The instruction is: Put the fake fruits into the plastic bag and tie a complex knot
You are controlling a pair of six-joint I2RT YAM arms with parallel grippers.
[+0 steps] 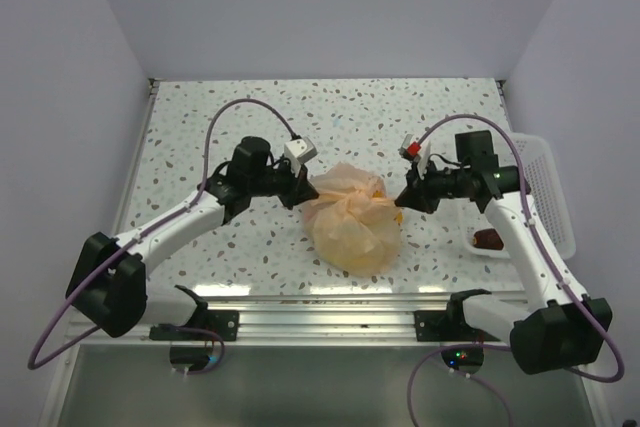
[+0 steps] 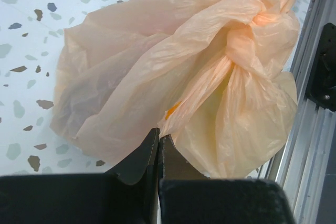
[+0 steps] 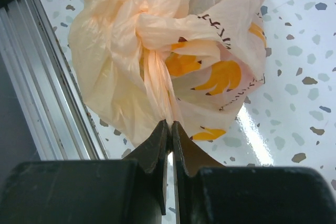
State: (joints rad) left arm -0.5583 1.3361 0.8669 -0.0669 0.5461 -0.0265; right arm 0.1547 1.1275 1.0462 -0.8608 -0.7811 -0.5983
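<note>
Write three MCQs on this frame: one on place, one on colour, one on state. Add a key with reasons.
1. Where on the table is the plastic bag?
A. far left corner
B. centre, between the left hand and right hand
C. at the far edge

2. What colour are the printed marks on the bag?
A. blue
B. green
C. yellow-orange

3. What is the left hand's state?
A. shut on a strand of the bag
B. wide open above it
C. shut on nothing, clear of the bag

Key:
1 B, the top view shows the bag with a hand at each side.
2 C, the right wrist view shows the marks close up.
3 A, the left wrist view shows the fingers closed, with a strand running from them up to the knot.
</note>
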